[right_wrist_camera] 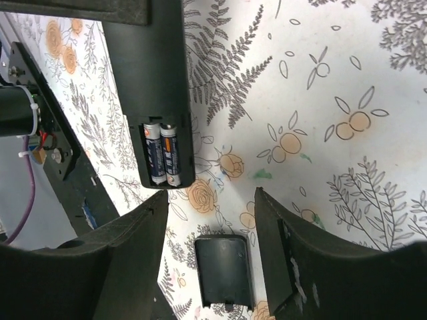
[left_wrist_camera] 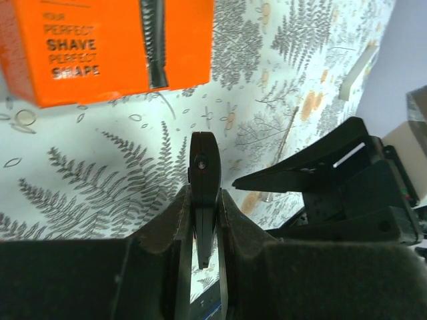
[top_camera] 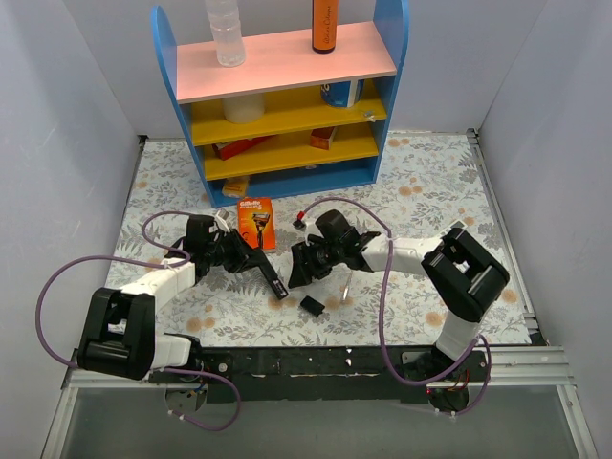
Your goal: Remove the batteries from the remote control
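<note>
Black fingers (right_wrist_camera: 127,267) of the right gripper (right_wrist_camera: 210,200) fill the bottom of the right wrist view. They stand wide apart and hold nothing. On the table between them lies the detached battery cover (right_wrist_camera: 223,270), a small dark plate, flat on the floral tablecloth (right_wrist_camera: 347,80) and touching neither finger.

Just beyond the left finger's tip is the open end of the remote control (right_wrist_camera: 150,80). Its compartment is uncovered and both batteries (right_wrist_camera: 162,153) sit inside, side by side and lengthwise. Their bodies look dark with white lettering and a whitish band at the outer end.

In the left wrist view the left gripper (left_wrist_camera: 205,200) is closed narrowly on the remote control (left_wrist_camera: 203,160), which stands on its thin edge between the two pads. The orange razor package (left_wrist_camera: 100,47) lies on the cloth beyond it.

From overhead, the left gripper (top_camera: 244,256) holds the remote control (top_camera: 271,273) as a slanted black bar at mid-table. The right gripper (top_camera: 301,268) is just beside the remote's lower end; whether it touches the bar I cannot tell from this height. The battery cover (top_camera: 311,306) lies near the arms' side of both grippers. The razor package (top_camera: 255,222) rests in front of the blue shelf unit (top_camera: 387,86).
</note>
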Robot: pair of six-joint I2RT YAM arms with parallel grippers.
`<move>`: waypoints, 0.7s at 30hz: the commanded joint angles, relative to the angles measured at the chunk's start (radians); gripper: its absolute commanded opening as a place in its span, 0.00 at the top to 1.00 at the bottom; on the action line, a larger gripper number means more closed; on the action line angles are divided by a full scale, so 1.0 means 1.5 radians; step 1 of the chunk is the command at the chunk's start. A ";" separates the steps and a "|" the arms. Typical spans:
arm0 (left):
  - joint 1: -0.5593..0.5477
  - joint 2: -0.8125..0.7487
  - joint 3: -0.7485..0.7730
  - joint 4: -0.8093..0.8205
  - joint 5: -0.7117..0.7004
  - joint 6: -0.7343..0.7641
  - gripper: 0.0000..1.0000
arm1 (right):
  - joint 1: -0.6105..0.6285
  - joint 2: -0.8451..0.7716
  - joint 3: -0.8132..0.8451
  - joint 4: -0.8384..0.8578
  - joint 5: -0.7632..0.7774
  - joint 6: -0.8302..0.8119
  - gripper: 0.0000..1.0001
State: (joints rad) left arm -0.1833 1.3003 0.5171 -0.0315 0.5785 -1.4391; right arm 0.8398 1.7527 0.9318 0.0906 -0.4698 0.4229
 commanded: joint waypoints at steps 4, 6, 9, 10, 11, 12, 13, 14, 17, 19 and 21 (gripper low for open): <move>0.003 -0.055 0.031 -0.128 -0.065 0.028 1.00 | -0.003 -0.059 -0.014 -0.032 0.055 0.005 0.37; 0.003 -0.061 0.022 -0.143 -0.082 0.024 1.00 | -0.005 -0.073 -0.018 -0.037 0.070 0.010 0.37; 0.003 -0.060 0.008 -0.159 -0.099 0.009 1.00 | -0.006 -0.098 -0.021 -0.045 0.077 0.011 0.37; 0.003 -0.058 0.007 -0.164 -0.099 0.002 0.98 | -0.007 -0.112 -0.022 -0.050 0.084 0.011 0.37; 0.003 -0.058 0.002 -0.169 -0.099 -0.003 0.97 | -0.007 -0.120 -0.022 -0.059 0.097 0.011 0.37; 0.003 -0.057 0.001 -0.170 -0.101 -0.007 0.93 | -0.008 -0.127 -0.023 -0.059 0.103 0.011 0.37; 0.003 -0.057 0.000 -0.174 -0.103 -0.011 0.90 | -0.010 -0.143 -0.023 -0.078 0.111 0.011 0.37; 0.003 -0.057 0.000 -0.178 -0.108 -0.015 0.89 | -0.012 -0.151 -0.023 -0.085 0.117 0.012 0.37; 0.003 -0.057 0.001 -0.194 -0.127 -0.016 0.72 | -0.023 -0.179 -0.023 -0.112 0.153 0.027 0.36; 0.003 -0.063 0.003 -0.203 -0.141 -0.017 0.64 | -0.034 -0.197 -0.021 -0.142 0.175 0.052 0.36; 0.003 -0.066 0.009 -0.217 -0.161 -0.020 0.61 | -0.048 -0.209 -0.013 -0.181 0.200 0.065 0.36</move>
State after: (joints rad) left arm -0.1833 1.2366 0.5243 -0.3084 0.4057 -1.4609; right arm 0.8024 1.4925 0.9016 -0.0746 -0.2661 0.4675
